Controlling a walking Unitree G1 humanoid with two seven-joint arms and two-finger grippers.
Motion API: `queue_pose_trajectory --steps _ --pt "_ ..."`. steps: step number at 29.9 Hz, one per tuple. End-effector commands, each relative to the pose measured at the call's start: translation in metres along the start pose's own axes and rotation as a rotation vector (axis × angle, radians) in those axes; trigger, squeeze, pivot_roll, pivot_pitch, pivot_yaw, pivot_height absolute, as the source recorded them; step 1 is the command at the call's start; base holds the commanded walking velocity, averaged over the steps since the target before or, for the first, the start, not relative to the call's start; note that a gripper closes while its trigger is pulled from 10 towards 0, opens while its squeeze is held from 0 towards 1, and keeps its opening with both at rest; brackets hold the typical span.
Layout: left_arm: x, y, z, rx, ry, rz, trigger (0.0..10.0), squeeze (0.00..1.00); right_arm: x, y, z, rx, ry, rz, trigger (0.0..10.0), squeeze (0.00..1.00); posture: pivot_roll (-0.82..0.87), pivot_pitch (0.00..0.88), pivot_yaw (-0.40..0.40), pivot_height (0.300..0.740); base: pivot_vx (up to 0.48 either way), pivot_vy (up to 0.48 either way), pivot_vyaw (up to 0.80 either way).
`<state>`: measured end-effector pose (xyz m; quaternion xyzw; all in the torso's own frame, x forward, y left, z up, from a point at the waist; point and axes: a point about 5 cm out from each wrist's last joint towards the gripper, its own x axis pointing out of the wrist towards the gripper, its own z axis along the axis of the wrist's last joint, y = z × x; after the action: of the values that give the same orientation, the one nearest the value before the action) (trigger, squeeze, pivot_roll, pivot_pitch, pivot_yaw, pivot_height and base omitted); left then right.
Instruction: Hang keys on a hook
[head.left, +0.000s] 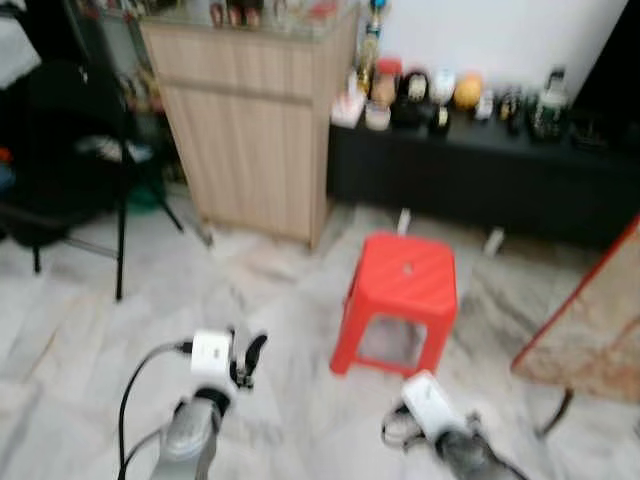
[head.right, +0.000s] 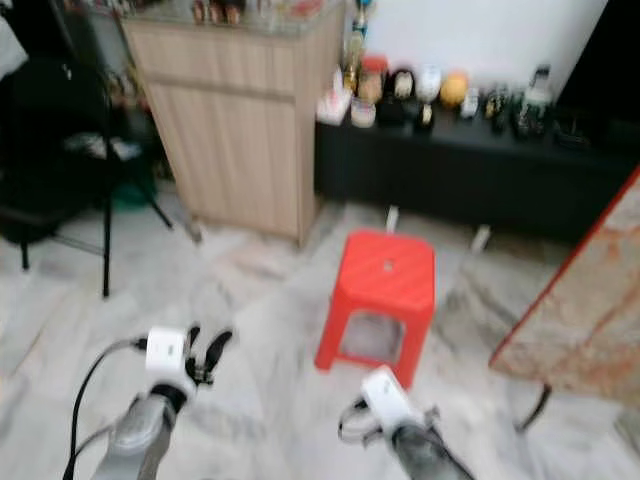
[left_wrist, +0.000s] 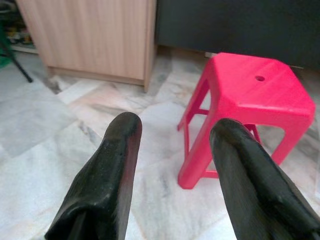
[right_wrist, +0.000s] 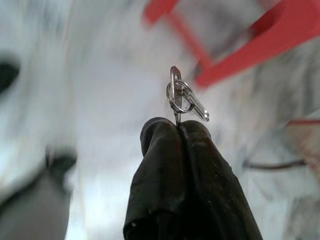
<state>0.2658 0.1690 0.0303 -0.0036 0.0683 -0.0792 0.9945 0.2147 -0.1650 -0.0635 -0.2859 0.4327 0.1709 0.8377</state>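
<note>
- The right gripper (right_wrist: 177, 131) has its two black fingers pressed tight together, pinching the keys (right_wrist: 182, 97) by a thin metal piece right at the fingertips.
- The keys stick out just past those tips: a silver ring with a key dangling from it, held above the pale marble floor (head.left: 90, 340).
- From the head, the right arm sits low at the right, in front of the red stool (head.left: 400, 295); the view is blurred and the keys cannot be made out there.
- The left gripper (left_wrist: 172, 145) is spread wide, nothing between its fingers, pointing toward the red stool and the wooden cabinet (left_wrist: 95, 37).
- Behind the stool runs a black low shelf (head.left: 480, 170) crowded with small ornaments, beside the wooden cabinet.
- A black chair (head.left: 60, 150) stands off to the left.
</note>
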Motion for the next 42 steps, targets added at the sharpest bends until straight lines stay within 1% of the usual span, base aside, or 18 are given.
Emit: queue_pose_trajectory --steps 1,5,8,10,12,15,16,17,18,26,30,32,34,36,38,39,41,42 --pt "0.003 -0.004 0.001 -0.002 0.000 -0.013 10.0 0.00 -0.001 0.012 -0.028 -0.047 0.130 0.079 10.0 0.00 0.02 0.064 -0.076 0.740 0.000 0.000 0.00" --pt "0.003 -0.004 0.001 -0.001 0.000 -0.014 10.0 0.00 -0.006 0.032 -0.058 -0.128 0.257 0.187 10.0 0.00 0.02 0.064 -0.076 0.740 0.000 0.000 0.00" --pt "0.003 -0.005 0.001 -0.001 -0.001 -0.017 10.0 0.00 -0.018 0.050 -0.095 -0.340 0.396 0.300 10.0 0.00 0.02 0.067 -0.076 0.740 0.000 0.000 0.00" --pt "0.003 -0.005 0.002 -0.001 -0.001 -0.018 10.0 0.00 -0.020 0.052 -0.100 -0.331 0.413 0.312 10.0 0.00 0.02 0.066 -0.077 0.740 0.000 0.000 0.00" --pt "0.002 -0.004 0.002 0.000 -0.002 -0.017 10.0 0.00 -0.022 0.059 -0.104 -0.193 0.417 0.306 10.0 0.00 0.02 0.069 -0.077 0.740 0.000 0.000 0.00" --pt "0.002 -0.004 0.001 0.000 -0.002 -0.016 10.0 0.00 -0.012 0.055 -0.077 0.307 0.258 0.143 10.0 0.00 0.02 0.071 -0.076 0.740 0.000 0.000 0.00" --pt "0.002 -0.004 0.001 0.000 -0.002 -0.016 10.0 0.00 -0.012 0.055 -0.077 0.307 0.258 0.143 10.0 0.00 0.02 0.071 -0.076 0.740 0.000 0.000 0.00" --pt "0.002 -0.004 0.001 0.000 -0.001 -0.017 10.0 0.00 -0.009 0.050 -0.071 0.578 0.235 0.084 10.0 0.00 0.02 0.070 -0.074 0.740 0.000 0.000 0.00" --pt "0.002 -0.005 0.001 0.000 0.000 -0.018 10.0 0.00 -0.008 0.044 -0.070 0.691 0.218 0.031 10.0 0.00 0.02 0.070 -0.074 0.740 0.000 0.000 0.00" --pt "0.002 -0.005 0.001 0.003 -0.001 -0.020 10.0 0.00 -0.013 0.029 -0.087 0.636 0.252 -0.097 10.0 0.00 0.02 0.071 -0.071 0.740 0.000 0.000 0.00" --pt "0.001 -0.004 0.001 0.006 0.000 -0.020 10.0 0.00 -0.018 0.030 -0.100 0.782 0.287 -0.141 10.0 0.00 0.02 0.072 -0.065 0.740 0.000 0.000 0.00" --pt "0.001 -0.004 0.001 0.006 0.000 -0.021 10.0 0.00 -0.017 0.026 -0.100 0.650 0.273 -0.153 10.0 0.00 0.02 0.072 -0.065 0.740 0.000 0.000 0.00" --pt "0.002 -0.005 0.002 0.007 0.000 -0.024 10.0 0.00 -0.015 0.018 -0.090 0.327 0.198 -0.161 10.0 0.00 0.02 0.074 -0.062 0.740 0.000 0.000 0.00" --pt "0.002 -0.005 0.002 0.007 -0.001 -0.025 10.0 0.00 -0.014 0.016 -0.087 0.299 0.166 -0.167 10.0 0.00 0.02 0.076 -0.062 0.740 0.000 0.000 0.00" --pt "0.002 -0.005 0.002 0.007 -0.001 -0.025 10.0 0.00 -0.012 0.006 -0.075 0.380 0.093 -0.221 10.0 0.00 0.02 0.077 -0.060 0.740 0.000 0.000 0.00" --pt "0.002 -0.004 0.002 0.008 -0.001 -0.024 10.0 0.00 -0.011 -0.006 -0.067 0.487 0.052 -0.290 10.0 0.00 0.02 0.076 -0.058 0.740 0.000 0.000 0.00" --pt "0.001 -0.003 0.002 0.010 0.001 -0.024 10.0 0.00 -0.011 -0.010 -0.069 0.625 0.071 -0.312 10.0 0.00 0.02 0.076 -0.057 0.740 0.000 0.000 0.00" --pt "0.001 -0.003 0.002 0.010 0.002 -0.023 10.0 0.00 -0.010 -0.005 -0.072 0.602 0.115 -0.278 10.0 0.00 0.02 0.075 -0.056 0.740 0.000 0.000 0.00"
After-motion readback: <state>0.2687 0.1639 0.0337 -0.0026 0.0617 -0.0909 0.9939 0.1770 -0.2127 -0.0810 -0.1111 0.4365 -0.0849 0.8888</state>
